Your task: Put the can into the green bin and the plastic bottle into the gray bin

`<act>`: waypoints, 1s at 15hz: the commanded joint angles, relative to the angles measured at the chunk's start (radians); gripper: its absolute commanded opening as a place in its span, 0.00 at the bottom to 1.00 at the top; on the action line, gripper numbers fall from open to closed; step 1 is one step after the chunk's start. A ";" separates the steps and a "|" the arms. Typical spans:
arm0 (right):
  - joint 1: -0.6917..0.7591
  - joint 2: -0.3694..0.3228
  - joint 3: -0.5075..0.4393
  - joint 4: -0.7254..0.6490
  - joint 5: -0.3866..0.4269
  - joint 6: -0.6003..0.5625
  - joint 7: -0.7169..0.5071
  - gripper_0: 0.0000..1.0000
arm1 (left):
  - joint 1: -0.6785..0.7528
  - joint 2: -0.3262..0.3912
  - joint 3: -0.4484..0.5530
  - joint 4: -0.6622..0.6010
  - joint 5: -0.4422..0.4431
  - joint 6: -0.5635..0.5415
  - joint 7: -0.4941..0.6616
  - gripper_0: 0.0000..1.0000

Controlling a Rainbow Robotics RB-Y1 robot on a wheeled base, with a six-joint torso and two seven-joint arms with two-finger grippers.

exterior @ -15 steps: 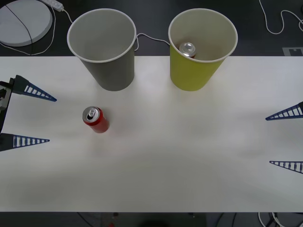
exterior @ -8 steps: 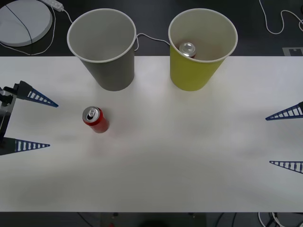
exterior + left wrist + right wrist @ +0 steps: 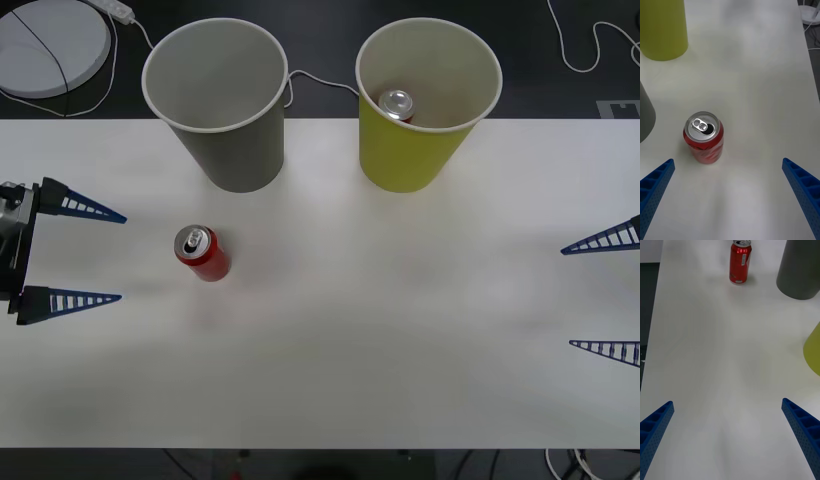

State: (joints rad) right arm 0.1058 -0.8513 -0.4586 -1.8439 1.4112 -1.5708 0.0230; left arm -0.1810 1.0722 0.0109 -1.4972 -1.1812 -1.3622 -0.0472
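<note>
Red can (image 3: 201, 252) stands upright before the wide-spread left gripper (image 3: 95, 256), near the gray bin (image 3: 216, 105).

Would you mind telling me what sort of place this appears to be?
Probably a robot lab test bench: a plain white table, cables trailing on the dark floor behind, and staged sorting props, a gray bin and a green bin.

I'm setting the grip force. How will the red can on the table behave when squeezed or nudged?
The can stands upright and its tab hole looks open, so it is probably empty and light. Its thin wall may dent under a hard squeeze. Being tall and narrow, it would likely tip and roll if the open left pincer bumps it high.
</note>
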 commanded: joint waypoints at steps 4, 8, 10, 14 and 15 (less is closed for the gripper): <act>0.000 0.000 0.000 0.000 0.000 0.000 0.000 1.00 | -0.006 0.000 -0.104 0.143 0.129 0.098 -0.220 1.00; 0.000 0.000 0.000 0.000 0.000 0.000 0.000 1.00 | -0.018 -0.032 -0.164 0.272 0.236 0.107 -0.361 1.00; 0.000 0.000 0.000 0.000 0.000 0.000 0.000 1.00 | -0.018 -0.066 -0.169 0.327 0.264 0.107 -0.421 1.00; 0.000 0.000 0.000 0.000 0.000 0.000 0.000 1.00 | -0.020 -0.135 -0.169 0.419 0.299 0.106 -0.516 1.00; 0.000 0.000 0.000 0.000 0.000 0.000 0.000 1.00 | -0.025 -0.152 -0.169 0.446 0.307 0.098 -0.530 1.00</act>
State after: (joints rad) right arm 0.1058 -0.8513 -0.4586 -1.8439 1.4112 -1.5708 0.0230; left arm -0.2026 0.9328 -0.1581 -1.0700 -0.8800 -1.2586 -0.5655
